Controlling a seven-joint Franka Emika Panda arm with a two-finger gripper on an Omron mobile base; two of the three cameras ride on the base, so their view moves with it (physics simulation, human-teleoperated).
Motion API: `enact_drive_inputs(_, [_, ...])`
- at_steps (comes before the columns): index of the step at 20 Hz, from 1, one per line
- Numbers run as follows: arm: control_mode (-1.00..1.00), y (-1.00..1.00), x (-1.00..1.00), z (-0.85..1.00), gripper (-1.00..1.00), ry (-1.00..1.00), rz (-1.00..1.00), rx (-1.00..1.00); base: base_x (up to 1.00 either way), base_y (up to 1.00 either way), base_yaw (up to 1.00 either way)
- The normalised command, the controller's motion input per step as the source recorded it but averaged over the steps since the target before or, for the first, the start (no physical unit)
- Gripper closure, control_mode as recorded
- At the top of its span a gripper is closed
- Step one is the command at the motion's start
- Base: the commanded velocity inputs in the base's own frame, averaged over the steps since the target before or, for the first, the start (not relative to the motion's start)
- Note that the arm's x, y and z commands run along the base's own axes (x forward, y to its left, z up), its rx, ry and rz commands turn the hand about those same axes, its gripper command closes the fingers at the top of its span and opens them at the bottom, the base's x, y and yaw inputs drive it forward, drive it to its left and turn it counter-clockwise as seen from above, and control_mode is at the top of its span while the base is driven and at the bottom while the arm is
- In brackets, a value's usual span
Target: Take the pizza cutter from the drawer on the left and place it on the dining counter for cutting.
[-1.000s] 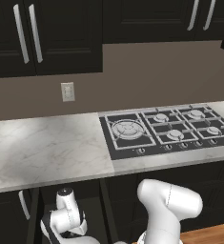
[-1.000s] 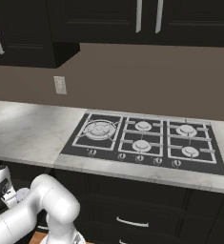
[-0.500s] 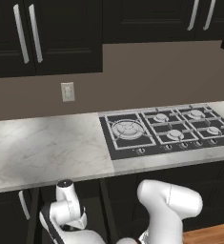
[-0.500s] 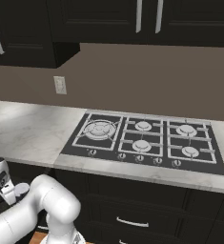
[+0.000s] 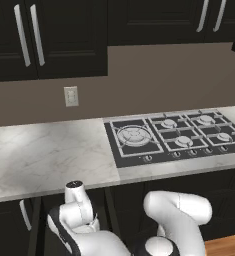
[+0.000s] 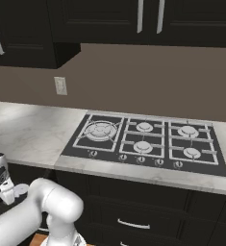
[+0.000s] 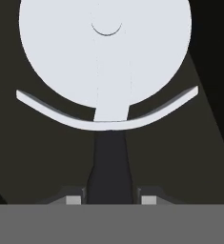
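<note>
The pizza cutter (image 7: pixel 105 66) is gripped by its black handle between the fingers of the gripper (image 7: pixel 111 196), low at the near left below the marble counter (image 5: pixel 44 155) with the gas stove (image 5: pixel 174 140). The carrying step is judged in hand; next, transport to the dining counter is called for.

1 pizza cutter (image 7: pixel 106 71), 1 stove (image 5: pixel 174 136), 5 burners, 1 wall outlet (image 5: pixel 71 96).

No readable text, label or number appears anywhere.
</note>
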Motion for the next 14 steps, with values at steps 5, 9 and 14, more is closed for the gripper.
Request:
enact_drive_inputs(5, [-1.00, -0.17, -0.42, 0.73, 1.00, 0.00, 0.00, 0.00, 0.00, 0.00, 0.00])
enact_drive_inputs(9, [-1.00, 0.00, -0.46, 0.98, 1.00, 0.00, 0.00, 0.00, 0.00, 0.00, 0.00])
enact_drive_inputs(14, [-1.00, -0.06, -0.08, 1.00, 1.00, 0.00, 0.00, 0.00, 0.00, 0.00, 0.00])
